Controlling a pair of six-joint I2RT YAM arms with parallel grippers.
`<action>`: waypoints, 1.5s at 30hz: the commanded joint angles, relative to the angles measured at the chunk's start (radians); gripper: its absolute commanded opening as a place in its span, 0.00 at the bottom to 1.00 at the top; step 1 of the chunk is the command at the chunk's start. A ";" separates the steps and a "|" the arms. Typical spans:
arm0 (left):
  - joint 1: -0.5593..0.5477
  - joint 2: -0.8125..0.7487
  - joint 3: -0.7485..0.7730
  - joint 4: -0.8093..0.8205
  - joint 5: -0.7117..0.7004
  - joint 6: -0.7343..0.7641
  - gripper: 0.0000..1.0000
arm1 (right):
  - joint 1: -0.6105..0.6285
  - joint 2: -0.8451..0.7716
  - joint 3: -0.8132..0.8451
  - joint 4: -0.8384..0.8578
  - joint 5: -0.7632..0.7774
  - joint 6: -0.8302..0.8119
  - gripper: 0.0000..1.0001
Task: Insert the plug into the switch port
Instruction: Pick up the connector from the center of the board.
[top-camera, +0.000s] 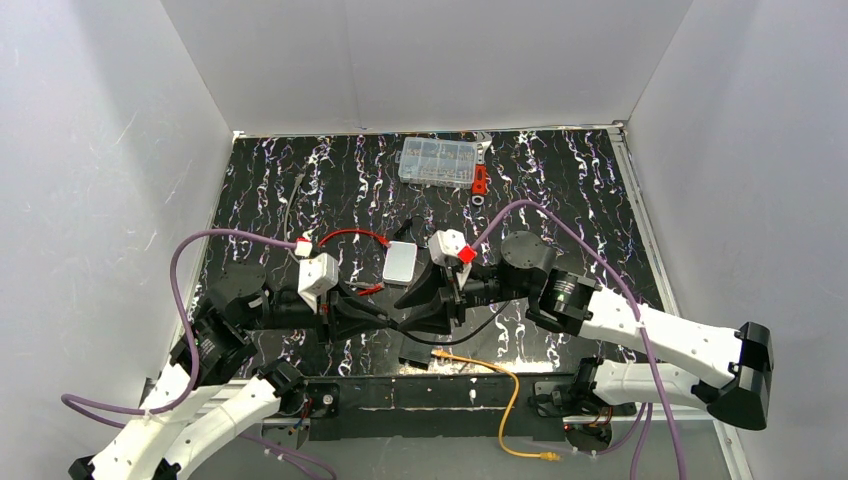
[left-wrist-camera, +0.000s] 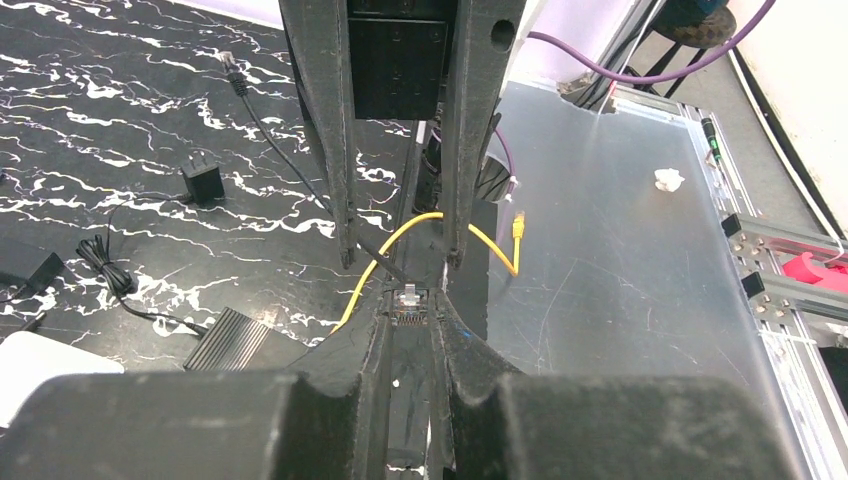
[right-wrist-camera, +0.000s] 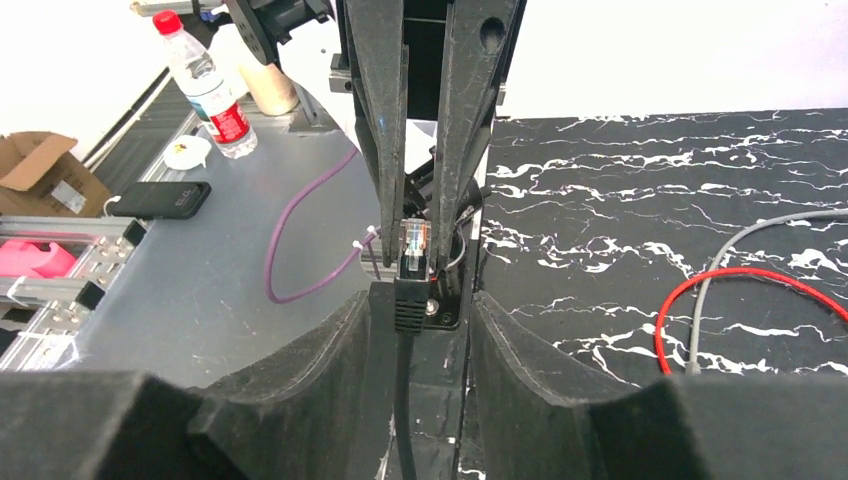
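My left gripper (left-wrist-camera: 412, 302) is shut on a small clear plug (left-wrist-camera: 412, 296), pinched at its fingertips. In the right wrist view the same plug (right-wrist-camera: 415, 240) sits between the left fingers (right-wrist-camera: 390, 150) and carries a black boot (right-wrist-camera: 410, 295) on a black cable. That cable runs back between my right gripper's (right-wrist-camera: 422, 300) fingers, which stand open. The boot lies close to its left finger, with a gap on the other side. The two grippers face each other tip to tip. No switch port shows in any view.
An orange cable (top-camera: 495, 370) loops over the near edge, with a yellowish connector (left-wrist-camera: 518, 226) at its end. A flat ribbed black box (left-wrist-camera: 235, 340) lies on the near side of the grippers and a white-grey box (top-camera: 402, 263) just beyond them. There is also a red wire (right-wrist-camera: 700, 290), a black adapter (left-wrist-camera: 203, 182) and a clear parts case (top-camera: 437, 160).
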 joint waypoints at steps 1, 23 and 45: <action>0.002 0.001 0.001 0.034 -0.016 0.010 0.00 | -0.001 0.012 -0.006 0.111 -0.028 0.058 0.47; 0.002 -0.016 -0.016 0.090 -0.069 -0.015 0.00 | -0.001 0.029 0.005 0.089 -0.034 0.055 0.36; 0.001 -0.012 -0.025 0.107 -0.089 -0.034 0.00 | 0.000 0.045 0.025 0.076 -0.041 0.040 0.01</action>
